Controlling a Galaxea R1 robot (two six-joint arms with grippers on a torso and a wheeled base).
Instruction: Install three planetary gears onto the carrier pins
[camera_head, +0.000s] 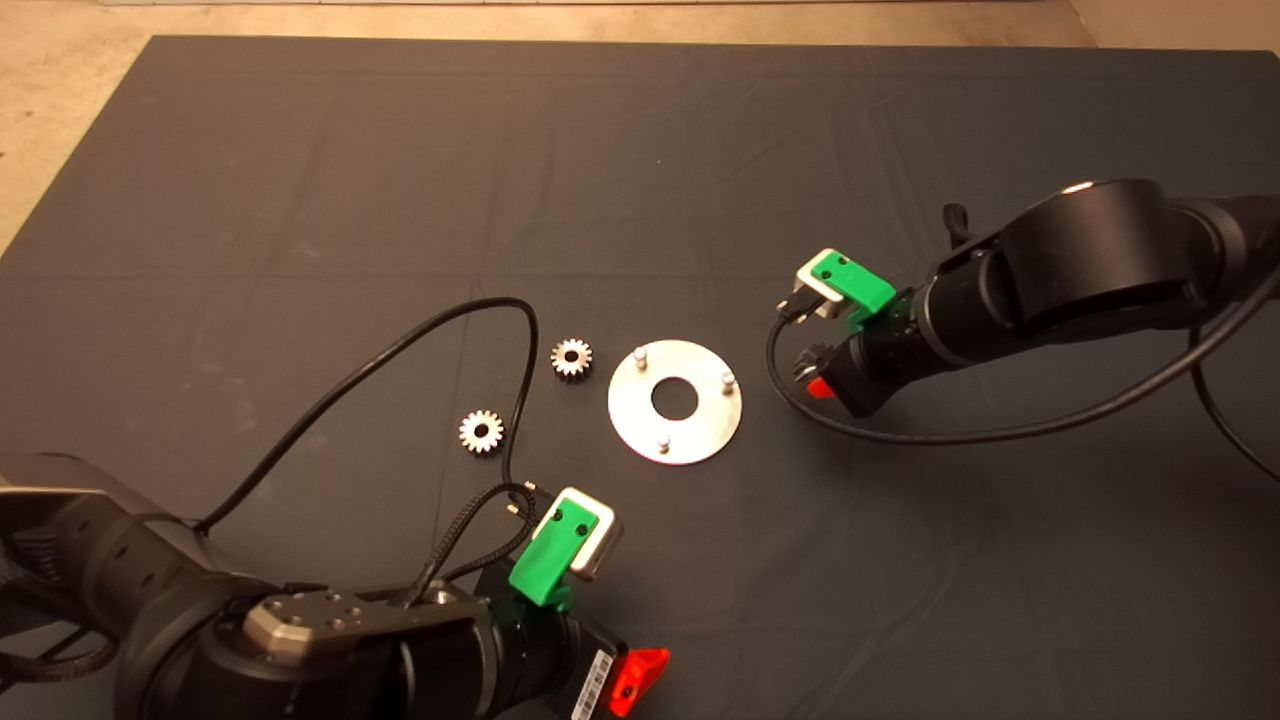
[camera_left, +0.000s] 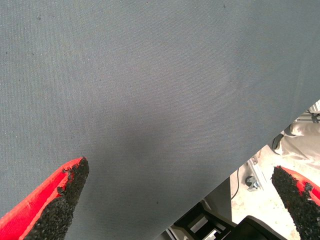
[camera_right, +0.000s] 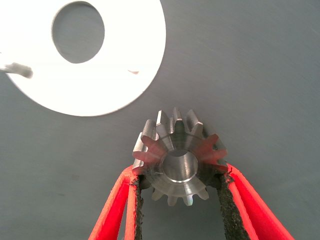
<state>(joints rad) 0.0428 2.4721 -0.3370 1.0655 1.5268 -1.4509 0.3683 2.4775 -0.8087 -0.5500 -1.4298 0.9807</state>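
The right gripper (camera_right: 180, 192) is clamped on one planetary gear (camera_right: 178, 157) just beside the carrier disc (camera_head: 675, 401). Two gears (camera_head: 571, 357) (camera_head: 481, 432) lie on the desk's mat (camera_head: 300, 200). The left gripper (camera_left: 180, 200), apparently idle, is spread apart.

- dark grey mat (camera_head: 300, 180) covers pretty much the whole table, fabric-looking with a few faint creases
- pale beige floor (camera_head: 60, 110) peeks out past the mat's far edge and far-left corner
- the left wrist view catches the mat's edge, with light floor (camera_left: 270, 175) and some metal and black bits beyond
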